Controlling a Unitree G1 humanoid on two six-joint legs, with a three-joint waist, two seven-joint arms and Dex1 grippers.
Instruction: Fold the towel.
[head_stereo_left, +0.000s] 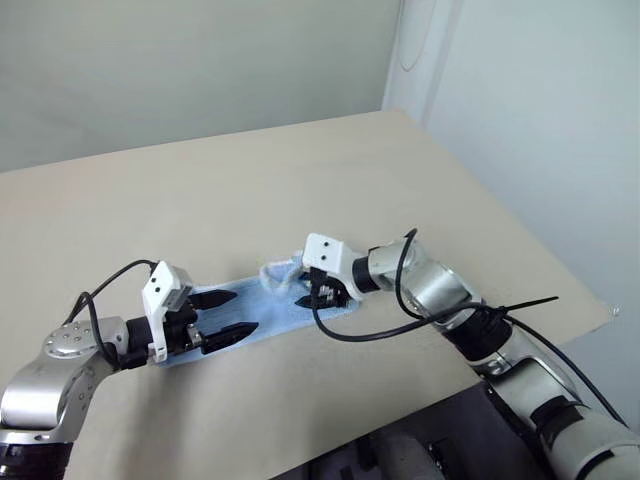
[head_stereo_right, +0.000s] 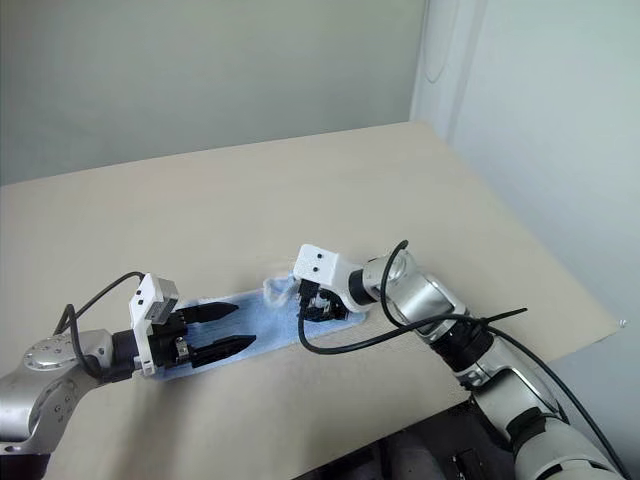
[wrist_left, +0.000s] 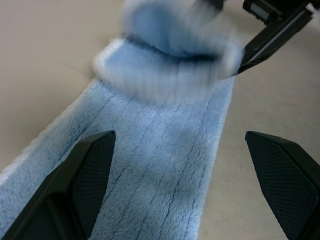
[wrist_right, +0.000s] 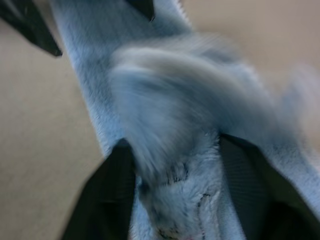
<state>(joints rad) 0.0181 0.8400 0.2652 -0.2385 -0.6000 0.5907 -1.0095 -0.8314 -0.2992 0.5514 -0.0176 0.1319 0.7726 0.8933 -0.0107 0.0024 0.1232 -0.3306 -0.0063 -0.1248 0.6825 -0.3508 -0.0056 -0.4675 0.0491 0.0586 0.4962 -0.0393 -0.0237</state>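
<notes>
The towel (head_stereo_left: 275, 312) is a light blue terry strip lying near the front of the table (head_stereo_left: 300, 170). Its right end is bunched up into a raised fold (head_stereo_left: 283, 272). My left gripper (head_stereo_left: 245, 312) hovers low over the towel's left part, open, with the cloth (wrist_left: 165, 165) showing between its fingers (wrist_left: 90, 170). My right gripper (head_stereo_left: 316, 294) is at the raised right end, pointing left; in the right wrist view its fingers (wrist_right: 112, 195) stand apart with the bunched fold (wrist_right: 175, 125) loose between them.
The table's front edge (head_stereo_left: 330, 430) runs just below the towel and its right edge (head_stereo_left: 530, 250) lies beyond my right arm. Bare tabletop stretches behind the towel up to the wall (head_stereo_left: 200, 60).
</notes>
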